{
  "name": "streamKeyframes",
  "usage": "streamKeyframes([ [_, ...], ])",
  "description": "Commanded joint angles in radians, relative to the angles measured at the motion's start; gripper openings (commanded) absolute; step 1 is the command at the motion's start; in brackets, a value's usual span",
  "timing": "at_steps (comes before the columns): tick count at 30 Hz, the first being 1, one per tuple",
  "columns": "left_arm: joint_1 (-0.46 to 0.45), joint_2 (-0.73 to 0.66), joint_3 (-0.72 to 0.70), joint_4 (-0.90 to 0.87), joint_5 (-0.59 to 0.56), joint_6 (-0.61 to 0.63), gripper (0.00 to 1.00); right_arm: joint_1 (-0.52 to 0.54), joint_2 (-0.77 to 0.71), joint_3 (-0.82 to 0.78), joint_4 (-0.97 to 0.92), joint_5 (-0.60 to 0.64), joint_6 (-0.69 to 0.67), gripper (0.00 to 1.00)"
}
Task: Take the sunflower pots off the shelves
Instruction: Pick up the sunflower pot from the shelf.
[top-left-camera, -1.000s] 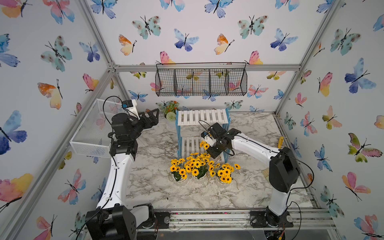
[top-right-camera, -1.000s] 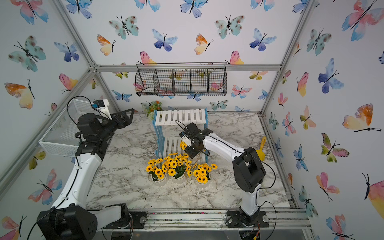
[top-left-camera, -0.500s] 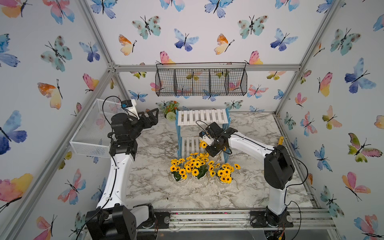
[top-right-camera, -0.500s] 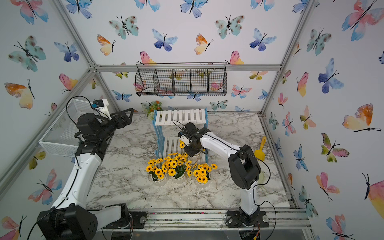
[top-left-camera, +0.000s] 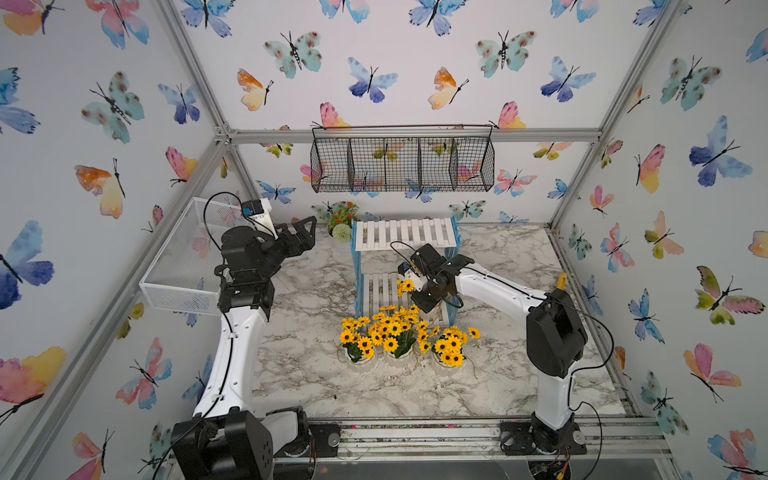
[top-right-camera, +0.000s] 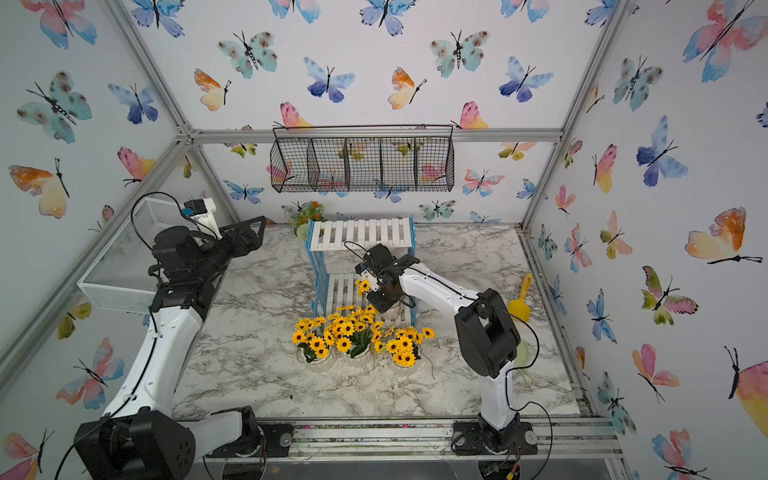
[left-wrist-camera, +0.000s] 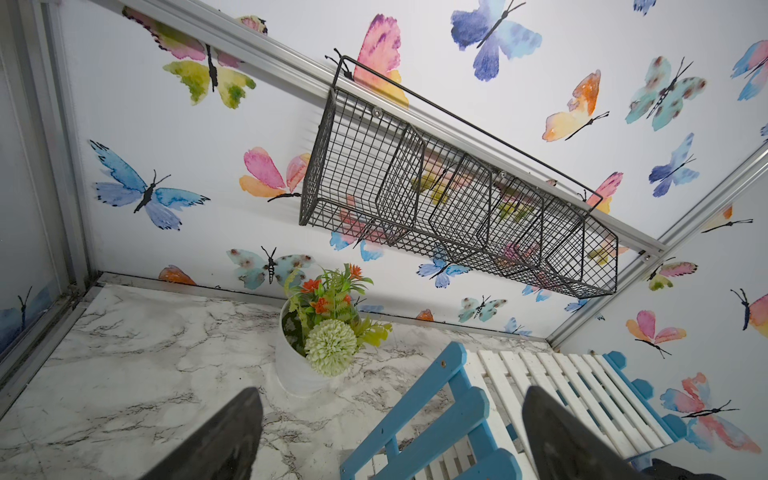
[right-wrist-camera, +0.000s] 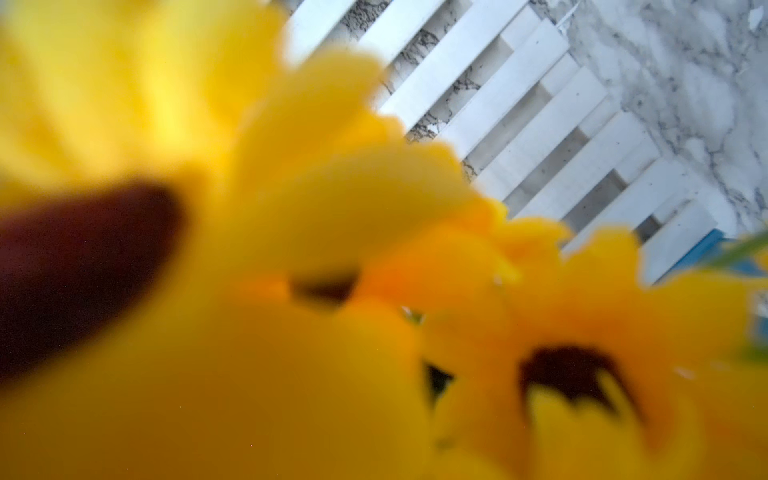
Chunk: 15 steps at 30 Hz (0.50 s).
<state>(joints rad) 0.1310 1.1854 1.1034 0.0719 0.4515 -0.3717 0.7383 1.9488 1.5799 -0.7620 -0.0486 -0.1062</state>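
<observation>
Moved: right gripper closed further over the lower shelf.
Left gripper (top-left-camera: 309, 233): wide open, empty, left of the shelves (top-left-camera: 405, 235).
Sunflower pots (top-left-camera: 392, 336): three on the table (top-left-camera: 316, 374); fourth pot (top-left-camera: 405, 286) on the lower shelf.
Right gripper (top-left-camera: 415, 291): among that pot's flowers; opening unclear.

Blurred sunflowers (right-wrist-camera: 316, 257) are filling the right wrist view, hiding their pot; over the shelves (top-left-camera: 405, 235), the jaws of the right gripper (top-left-camera: 426, 303) are lying unseen.
</observation>
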Motion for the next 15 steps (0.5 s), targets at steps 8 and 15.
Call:
streamKeyframes([
  [8, 0.009, 0.001, 0.003, 0.037, 0.023, -0.008, 0.97, -0.005, 0.004, -0.001, 0.013, 0.013, 0.003, 0.04],
  [15, 0.01, 0.0, 0.003, 0.037, 0.023, -0.01, 0.97, 0.0, -0.053, -0.026, 0.051, 0.004, 0.007, 0.02],
])
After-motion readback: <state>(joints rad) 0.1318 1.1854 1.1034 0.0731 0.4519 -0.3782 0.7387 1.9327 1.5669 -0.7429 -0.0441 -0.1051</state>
